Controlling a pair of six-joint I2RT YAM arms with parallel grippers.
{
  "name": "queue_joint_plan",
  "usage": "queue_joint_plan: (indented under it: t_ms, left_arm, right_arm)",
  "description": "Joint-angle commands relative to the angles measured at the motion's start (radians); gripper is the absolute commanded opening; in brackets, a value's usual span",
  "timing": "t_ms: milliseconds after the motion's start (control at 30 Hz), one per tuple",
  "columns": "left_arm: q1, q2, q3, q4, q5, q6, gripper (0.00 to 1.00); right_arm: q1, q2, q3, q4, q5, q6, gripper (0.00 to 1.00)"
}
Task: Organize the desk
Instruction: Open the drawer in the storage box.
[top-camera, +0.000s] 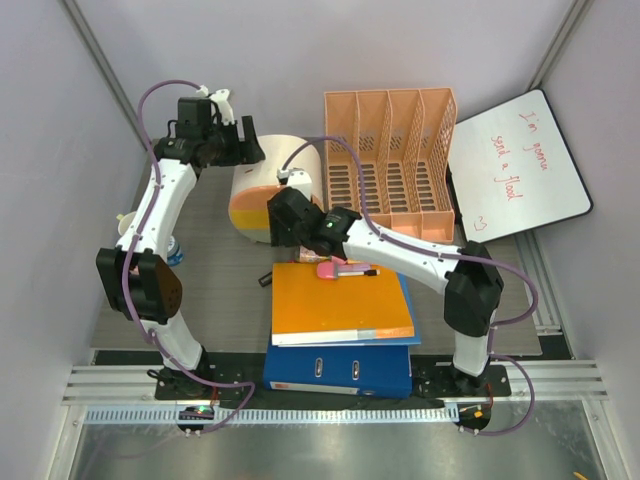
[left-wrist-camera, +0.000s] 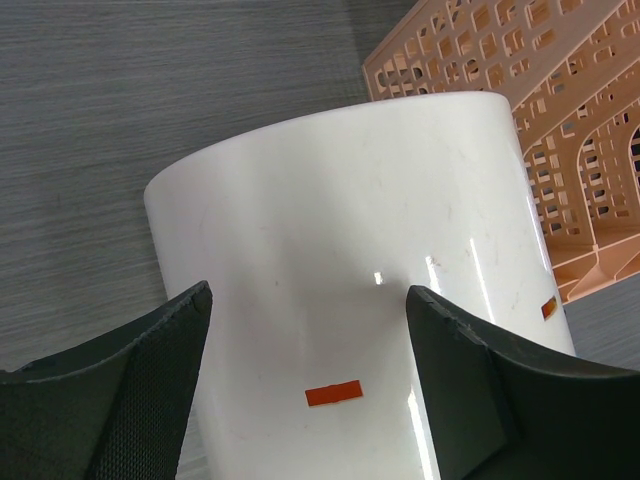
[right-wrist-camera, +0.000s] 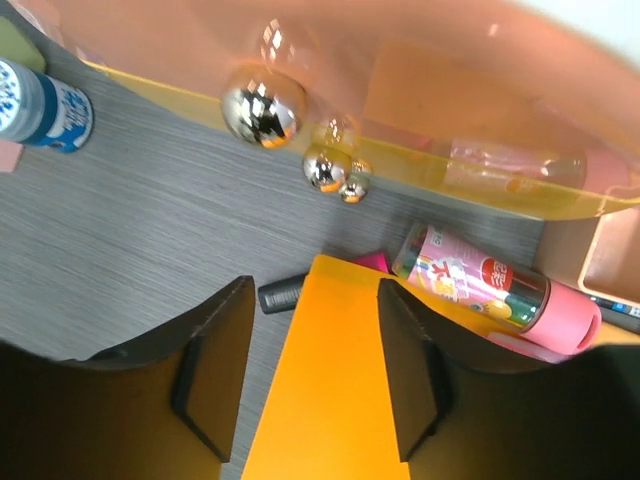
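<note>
the pink tube (right-wrist-camera: 480, 285) lies at the orange folder's (right-wrist-camera: 320, 420) far edge on the grey counter (right-wrist-camera: 150, 220), just right of the right fingers (right-wrist-camera: 215, 370), which gape empty, its long axis slanting away from them, while the left fingers (left-wrist-camera: 130, 390) stand spread before the white bin (left-wrist-camera: 360, 260).

Bare counter (top-camera: 225, 290) lies left of the stacked binders (top-camera: 340, 300); white bin (top-camera: 265, 170) and peach file rack (top-camera: 392, 165) block the back.

light: bright, even, from above | shadows: soft | glare: streaks on white drum (left-wrist-camera: 400, 250) | focus: surface (left-wrist-camera: 150, 120) grain sharp, pink translucent shell (right-wrist-camera: 450, 70) blurred close to lens
</note>
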Motion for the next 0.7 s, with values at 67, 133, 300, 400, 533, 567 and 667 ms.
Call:
queue_joint_plan:
  t_ms: [67,133,300,400,533,567,667]
  left_arm:
    - [-0.002,-0.028,-0.013,0.006,-0.021,0.013,0.78]
    - [-0.002,-0.029,-0.015,0.006,-0.021,0.013,0.78]
    - [-0.002,-0.032,-0.020,0.006,-0.023,0.019,0.77]
    - [-0.002,-0.035,-0.021,0.006,-0.026,0.024,0.77]
    - [-0.002,-0.038,-0.024,0.006,-0.026,0.028,0.77]
    - [-0.002,-0.037,-0.024,0.006,-0.024,0.028,0.77]
    - [-0.002,-0.042,-0.029,0.006,-0.020,0.027,0.77]
  right_arm:
    - [0.005,-0.021,0.134,0.056,0.072,-0.029,0.59]
    - [0.003,0.000,0.152,0.079,0.088,-0.041,0.59]
    - [0.008,0.044,0.181,0.122,0.107,-0.063,0.57]
    - [0.008,0.071,0.206,0.122,0.111,-0.066,0.56]
    - [0.008,0.080,0.206,0.119,0.113,-0.058,0.56]
    - [0.008,0.081,0.204,0.118,0.115,-0.055,0.56]
    - [0.008,0.083,0.201,0.119,0.122,-0.052,0.55]
